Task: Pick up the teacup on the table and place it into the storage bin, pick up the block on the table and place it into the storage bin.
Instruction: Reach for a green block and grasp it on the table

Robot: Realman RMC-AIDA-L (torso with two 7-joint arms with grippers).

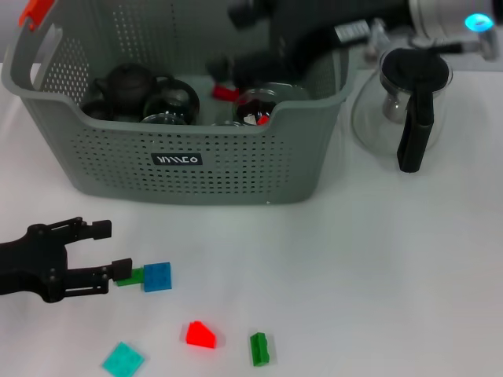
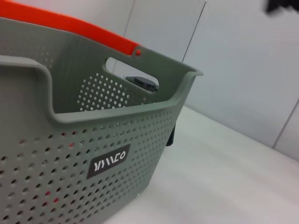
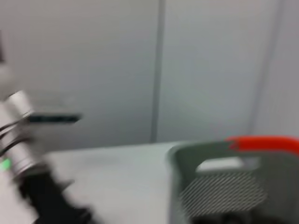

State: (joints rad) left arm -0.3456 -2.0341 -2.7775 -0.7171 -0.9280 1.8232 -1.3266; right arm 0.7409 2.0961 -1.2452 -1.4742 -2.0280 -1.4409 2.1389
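Note:
The grey-green storage bin (image 1: 236, 169) with orange-red handle tabs stands at the back left; it also shows in the left wrist view (image 2: 117, 126) and the right wrist view (image 3: 224, 186). Inside it are a black teapot (image 1: 130, 82) and a glass teacup (image 1: 263, 106) with red in it. My right arm reaches over the bin, with its gripper (image 1: 224, 67) above the contents. My left gripper (image 1: 111, 250) is open, low at the front left. Its near finger is next to a small green block (image 1: 130, 276), which touches a blue block (image 1: 157, 276).
A clear glass pot with a black handle (image 1: 409, 106) stands right of the bin. A red block (image 1: 200, 334), a second green block (image 1: 260, 349) and a teal block (image 1: 122, 359) lie on the white table near the front edge.

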